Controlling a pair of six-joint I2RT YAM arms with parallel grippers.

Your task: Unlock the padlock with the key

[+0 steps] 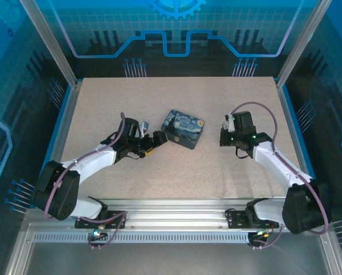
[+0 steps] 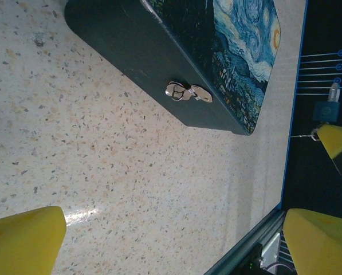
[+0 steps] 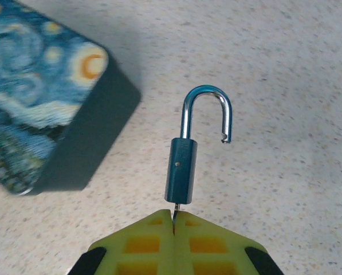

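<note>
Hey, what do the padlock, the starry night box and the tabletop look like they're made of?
Padlock: likely metal; teal painted-looking body, mirror-bright shackle.
Box: probably printed tin; smooth dark sides, small shiny clasp.
Tabletop: speckled beige, stone-look laminate or composite; faint sheen.

Both yellow fingers (image 2: 23, 240) of the left gripper (image 2: 171, 243) stand wide apart over bare speckled table (image 2: 102, 172), nothing between them. Ahead lies the tin (image 2: 130, 46), its dark side wall facing the camera with a small silver clasp (image 2: 188, 91) on it, its night-sky lid turned toward the table's blue-trimmed edge (image 2: 291, 114). Beyond that edge the right gripper (image 2: 334, 139) shows a yellow tip, with the key (image 2: 315, 135) at it and the small blue padlock (image 2: 325, 110) just above.
</note>
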